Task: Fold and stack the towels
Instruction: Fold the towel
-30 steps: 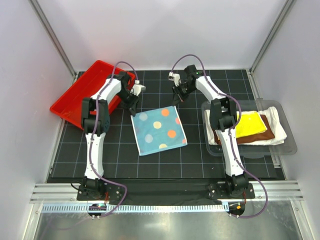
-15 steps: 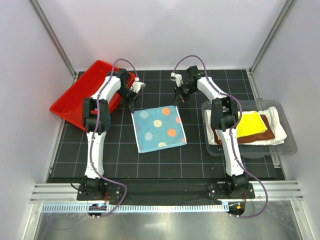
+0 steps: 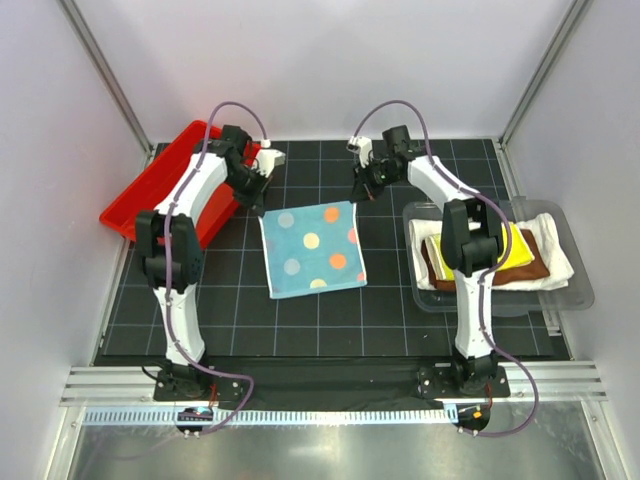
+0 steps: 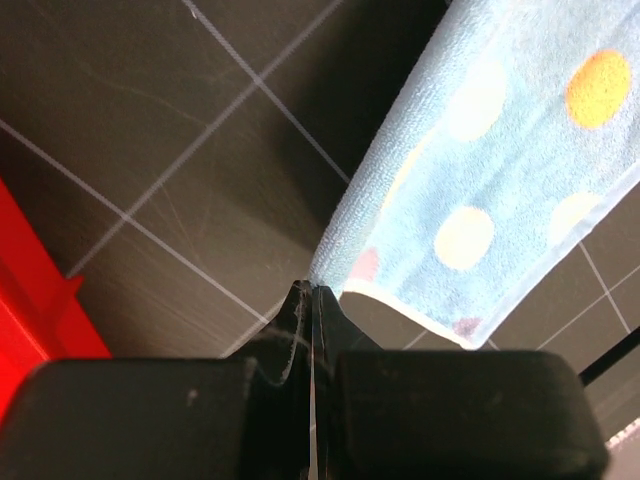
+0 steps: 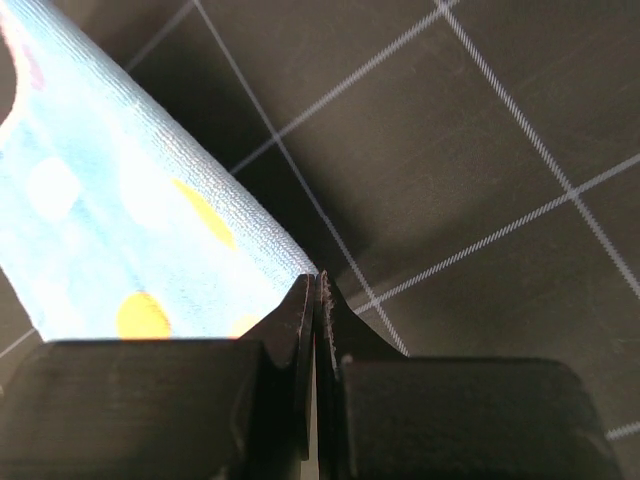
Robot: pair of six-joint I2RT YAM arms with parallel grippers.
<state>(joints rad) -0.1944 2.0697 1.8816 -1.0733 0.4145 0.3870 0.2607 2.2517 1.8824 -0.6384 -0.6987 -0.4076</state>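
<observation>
Light-blue cloth with coloured dots makes up the blue towel (image 3: pixel 312 250), which is spread near the middle of the mat (image 3: pixel 420 320). Its near edge lies flat. Its two far corners are each pinched by a gripper.

The far-left corner is held by the left gripper (image 3: pixel 263 207). In the left wrist view the fingers are pressed together on the hem, with no gap between them. The far-right corner is held in the same way by the right gripper (image 3: pixel 357 197), its fingers closed tight on the cloth. Beside each grip the towel is lifted off the mat, and a shadow is cast beneath it.

Bare mat is seen between the towel and both side edges, and along the whole near edge.

A red tray (image 3: pixel 140 205) is set at the far-left corner and overhangs the left edge; it is crossed by the left arm. A clear bin (image 3: pixel 578 288) overhangs the right edge. In it a white towel (image 3: pixel 555 262) carries a brown towel (image 3: pixel 535 268) and a yellow towel (image 3: pixel 515 245), partly hidden by the right arm.
</observation>
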